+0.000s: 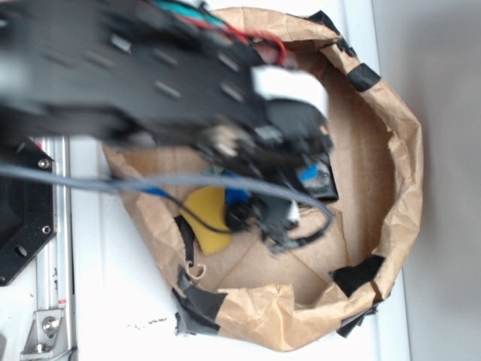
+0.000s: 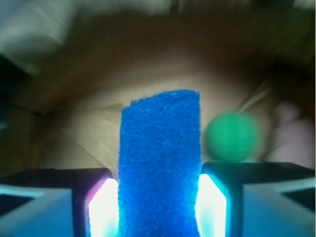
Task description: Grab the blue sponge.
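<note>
Sponge [image 2: 160, 163], the blue one, is sitting squarely between our pincer [image 2: 159, 207] pads in the wrist view, its long axis running straight away from the camera, out along the line of the fingers and past their tips. We are seeing the two pads [image 2: 102, 210] pressing against its long sides, with no gap showing on either flank, so we are judging that the pincer is clamped on the sponge across its narrow width. In the exterior view we are looking down into a crumpled paper bag [image 1: 391, 180] patched with black tape, lying on a white worktop [image 1: 113, 301]; the arm is blurring over the middle of it, and only a small patch of blue [image 1: 236, 197] is peeking out beneath the wrist, just beside a yellow sponge [image 1: 210, 218]. Whether the blue sponge is resting on the bag floor or hanging clear of it we are not able to tell, since both pictures are smeared. A green ball [image 2: 231, 137] is showing to the right of the sponge in the wrist view, apart from it and outside the pincer. We are judging the grasp as centred, and any lift will be needing to go straight up, clear of the bag wall.
</note>
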You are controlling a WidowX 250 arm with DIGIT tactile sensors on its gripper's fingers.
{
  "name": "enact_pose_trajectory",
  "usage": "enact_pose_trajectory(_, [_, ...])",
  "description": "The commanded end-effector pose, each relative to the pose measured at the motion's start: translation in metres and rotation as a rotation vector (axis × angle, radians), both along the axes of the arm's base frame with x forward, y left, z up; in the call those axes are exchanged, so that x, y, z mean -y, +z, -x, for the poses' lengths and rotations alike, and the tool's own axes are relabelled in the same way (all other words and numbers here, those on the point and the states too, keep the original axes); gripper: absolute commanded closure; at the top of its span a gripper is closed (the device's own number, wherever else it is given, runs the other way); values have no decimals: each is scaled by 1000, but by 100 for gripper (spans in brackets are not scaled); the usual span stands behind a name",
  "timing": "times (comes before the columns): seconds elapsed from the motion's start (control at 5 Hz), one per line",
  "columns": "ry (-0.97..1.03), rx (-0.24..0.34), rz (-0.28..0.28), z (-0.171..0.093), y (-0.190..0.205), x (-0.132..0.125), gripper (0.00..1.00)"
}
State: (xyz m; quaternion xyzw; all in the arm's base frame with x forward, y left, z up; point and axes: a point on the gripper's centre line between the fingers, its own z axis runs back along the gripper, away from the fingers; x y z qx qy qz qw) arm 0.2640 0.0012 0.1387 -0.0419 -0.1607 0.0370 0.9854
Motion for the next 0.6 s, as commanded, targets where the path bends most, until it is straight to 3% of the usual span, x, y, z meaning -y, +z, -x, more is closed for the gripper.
enact_pose_trajectory(0.0, [-333,-90,-164,-13,55,8,100])
enact_pose_trajectory(0.2, [-287,-106,-164,-16,49,9,100])
enact_pose_trajectory(0.4, [-270,-68,-115,-21,47,7,100])
